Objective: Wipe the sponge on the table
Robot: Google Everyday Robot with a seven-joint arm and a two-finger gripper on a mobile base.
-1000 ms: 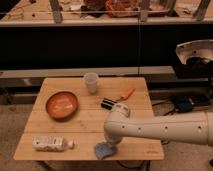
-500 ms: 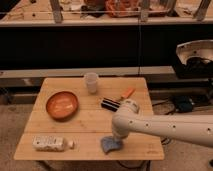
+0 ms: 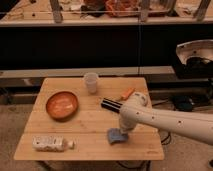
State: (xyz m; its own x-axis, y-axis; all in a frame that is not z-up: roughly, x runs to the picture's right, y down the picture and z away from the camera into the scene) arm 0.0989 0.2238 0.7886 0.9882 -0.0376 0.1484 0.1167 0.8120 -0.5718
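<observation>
The blue-grey sponge (image 3: 115, 136) lies on the light wooden table (image 3: 90, 122), near its front edge and right of centre. My white arm reaches in from the right. Its end points down, with the gripper (image 3: 121, 131) right on the sponge's upper right edge. The arm's wrist covers most of the gripper.
An orange bowl (image 3: 62, 105) sits at the table's left. A white cup (image 3: 91, 82) stands at the back. A clear bottle (image 3: 49, 143) lies at the front left. A black and orange tool (image 3: 118, 100) lies just behind my arm. A long dark counter (image 3: 100, 45) runs behind the table.
The arm's end and the sponge have moved together to the right and away from the front edge. Bowl, cup and bottle have stayed put.
</observation>
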